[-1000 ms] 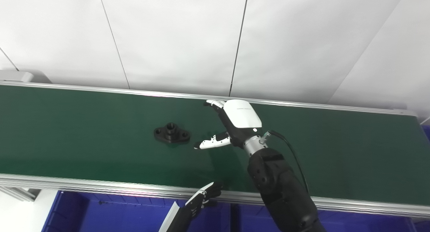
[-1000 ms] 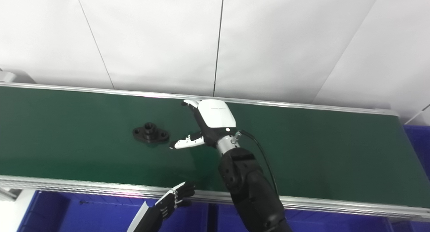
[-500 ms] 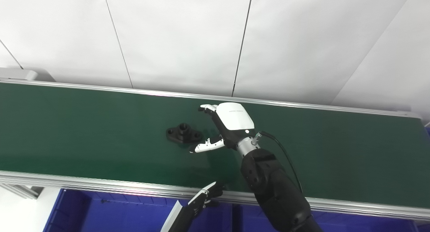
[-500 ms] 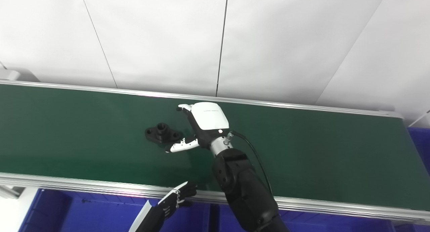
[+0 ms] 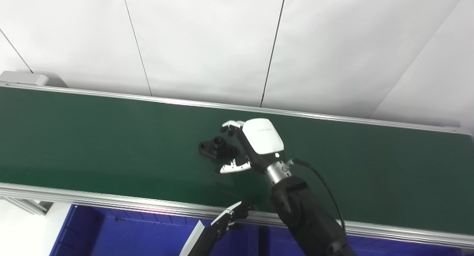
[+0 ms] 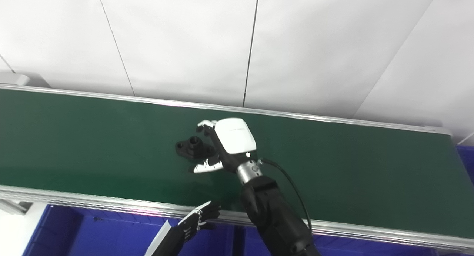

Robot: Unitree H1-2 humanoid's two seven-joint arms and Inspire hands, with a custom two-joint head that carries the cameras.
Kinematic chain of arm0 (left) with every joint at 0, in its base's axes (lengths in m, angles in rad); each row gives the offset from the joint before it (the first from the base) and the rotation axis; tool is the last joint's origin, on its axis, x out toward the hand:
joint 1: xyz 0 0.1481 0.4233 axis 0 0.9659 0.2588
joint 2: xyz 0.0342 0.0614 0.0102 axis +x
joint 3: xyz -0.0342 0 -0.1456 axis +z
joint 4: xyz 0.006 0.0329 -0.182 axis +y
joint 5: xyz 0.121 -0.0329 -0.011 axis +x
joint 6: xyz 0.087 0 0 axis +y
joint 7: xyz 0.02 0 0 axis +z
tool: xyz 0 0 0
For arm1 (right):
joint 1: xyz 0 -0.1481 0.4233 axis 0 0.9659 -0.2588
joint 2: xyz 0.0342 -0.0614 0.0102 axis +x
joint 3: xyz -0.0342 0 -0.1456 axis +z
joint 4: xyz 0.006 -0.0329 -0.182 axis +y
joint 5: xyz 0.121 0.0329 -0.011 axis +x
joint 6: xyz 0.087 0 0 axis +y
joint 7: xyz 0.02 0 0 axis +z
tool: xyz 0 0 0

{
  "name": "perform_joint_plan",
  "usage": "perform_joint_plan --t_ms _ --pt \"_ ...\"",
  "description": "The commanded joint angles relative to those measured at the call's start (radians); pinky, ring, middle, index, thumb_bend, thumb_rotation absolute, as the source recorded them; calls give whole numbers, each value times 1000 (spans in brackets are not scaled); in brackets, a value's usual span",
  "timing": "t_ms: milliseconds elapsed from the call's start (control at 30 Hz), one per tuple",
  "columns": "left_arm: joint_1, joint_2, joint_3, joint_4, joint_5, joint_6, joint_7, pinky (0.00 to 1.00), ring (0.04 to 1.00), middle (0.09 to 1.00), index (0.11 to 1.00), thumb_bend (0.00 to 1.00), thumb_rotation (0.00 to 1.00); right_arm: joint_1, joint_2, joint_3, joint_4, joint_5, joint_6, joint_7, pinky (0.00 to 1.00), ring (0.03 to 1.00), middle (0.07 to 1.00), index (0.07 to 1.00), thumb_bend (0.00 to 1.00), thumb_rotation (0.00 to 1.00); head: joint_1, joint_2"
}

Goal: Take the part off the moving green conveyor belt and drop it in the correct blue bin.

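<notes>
Black and flanged, the part lay flat on the green conveyor belt, about mid-width; the right hand sat just beside it on its right, fingers curled past its far side and thumb on its near side, spread apart and not closed on the part; the left hand hovered at the belt's near rail, fingers loosely apart, holding nothing; blue bins lay below that rail.

Black flanged part flat mid-belt (raised hub up) on green conveyor belt.
</notes>
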Motion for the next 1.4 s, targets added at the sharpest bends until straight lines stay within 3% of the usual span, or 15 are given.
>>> perform_joint_plan --t_ms 0,167,233,367,433,800,933,1000,1067,1100,1367 --pt "36 -29 -53 -41 10 -2 -6 781 861 882 880 789 642 -25 10 2 -21 1 -44 -42 374 469 579 658 791 436 0 3" --pt "34 -25 -60 -64 14 36 -15 774 862 890 887 791 649 -26 16 27 -30 -45 31 9 298 401 536 655 742 450 3 8" --pt "35 -27 -62 -64 5 37 -13 775 859 888 884 787 631 -27 12 45 -29 -84 59 26 210 290 446 634 699 452 8 7" --pt "37 -28 -65 -62 -6 36 -11 777 862 891 883 780 625 -28 -2 73 -1 -153 94 45 157 224 362 599 671 403 10 7" --pt "39 -30 -67 -63 -5 38 -10 787 866 893 885 775 622 -27 -11 84 21 -182 112 48 144 214 337 568 653 359 13 2" --pt "44 -30 -69 -62 -1 34 -4 785 854 871 882 766 620 -14 -22 102 67 -207 150 53 126 190 325 605 752 441 14 0" --pt "47 -31 -65 -68 -6 41 1 779 849 869 878 761 621 -13 -17 108 60 -194 154 72 125 185 307 596 695 460 9 5" --pt "47 -27 -65 -75 -12 46 -2 784 848 867 876 759 619 -10 -12 103 57 -176 149 74 117 174 282 586 654 376 8 7" --pt "48 -23 -66 -81 -16 49 -4 787 849 868 876 747 621 -8 -9 101 48 -159 154 103 98 153 240 510 541 183 8 10" --pt "49 -22 -66 -82 -18 47 -3 788 850 868 876 744 619 -6 -9 101 42 -153 158 113 93 147 230 499 528 151 8 10" --pt "55 -10 -60 -92 -27 61 -7 788 848 865 869 735 632 20 -7 76 10 -100 171 131 106 162 249 481 513 112 6 13"
